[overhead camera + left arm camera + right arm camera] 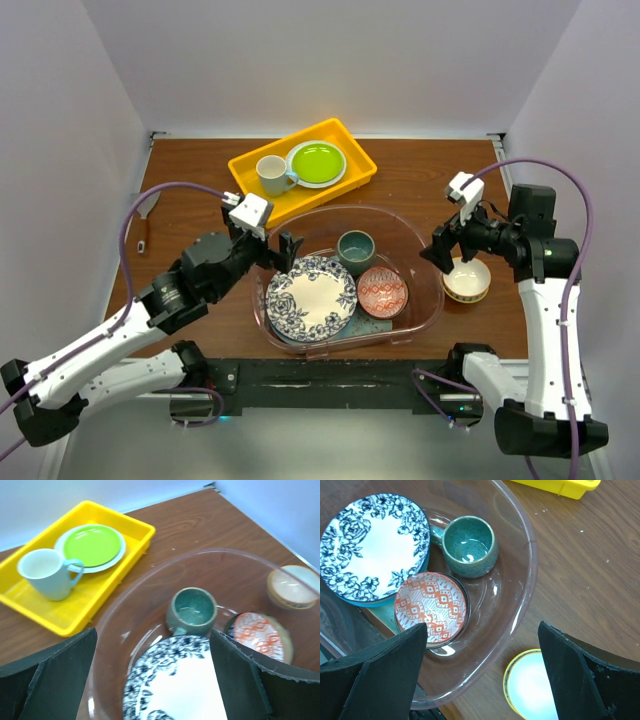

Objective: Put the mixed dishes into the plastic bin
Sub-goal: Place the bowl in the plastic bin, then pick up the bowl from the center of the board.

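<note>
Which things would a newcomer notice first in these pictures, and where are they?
The bright yellow tray at the far side stands out first, holding a white mug and a lime-green plate. Next comes the clear plastic bin in the middle, with a blue-floral plate, a teal mug and a red-patterned bowl inside. A tan bowl sits outside it on the right, near the open right end effector.

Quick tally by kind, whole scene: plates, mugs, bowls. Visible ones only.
Plates: 3 (blue-floral plate, lime-green plate, white plate)
Mugs: 2 (dark teal mug, white mug)
Bowls: 2 (red-patterned bowl, tan bowl)
Total: 7. Anything stacked under the blue-floral plate is not counted.
</note>
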Motion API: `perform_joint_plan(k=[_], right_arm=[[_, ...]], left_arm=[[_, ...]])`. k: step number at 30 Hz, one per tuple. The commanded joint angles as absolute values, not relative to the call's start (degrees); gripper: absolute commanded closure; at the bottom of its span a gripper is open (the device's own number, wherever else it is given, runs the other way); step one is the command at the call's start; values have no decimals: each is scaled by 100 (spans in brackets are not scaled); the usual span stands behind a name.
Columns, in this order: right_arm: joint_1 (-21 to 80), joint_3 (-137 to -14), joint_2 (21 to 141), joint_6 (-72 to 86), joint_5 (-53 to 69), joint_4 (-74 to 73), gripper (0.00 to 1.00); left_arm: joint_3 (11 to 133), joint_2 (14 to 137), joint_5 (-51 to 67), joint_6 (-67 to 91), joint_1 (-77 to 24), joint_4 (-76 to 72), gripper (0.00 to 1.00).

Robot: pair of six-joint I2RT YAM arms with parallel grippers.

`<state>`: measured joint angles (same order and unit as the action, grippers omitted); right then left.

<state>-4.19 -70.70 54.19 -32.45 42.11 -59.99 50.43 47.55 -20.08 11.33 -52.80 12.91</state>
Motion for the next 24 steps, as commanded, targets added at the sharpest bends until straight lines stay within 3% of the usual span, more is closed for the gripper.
perform_joint_plan(k=[1,15,24], right_arm=[[-439,-7207,5414,-3489,4000,-6082,3],[-431,-6961,5537,-3604,3560,-5801,1],[-431,-7075,5827,-3419,3217,-5766,1]], left_arm=[[4764,4456,-2373,668,-5098,1362,0],[4026,4026,-1583,712,-3938,1143,0],[3981,3929,-1723,738,-3867,1257,0]])
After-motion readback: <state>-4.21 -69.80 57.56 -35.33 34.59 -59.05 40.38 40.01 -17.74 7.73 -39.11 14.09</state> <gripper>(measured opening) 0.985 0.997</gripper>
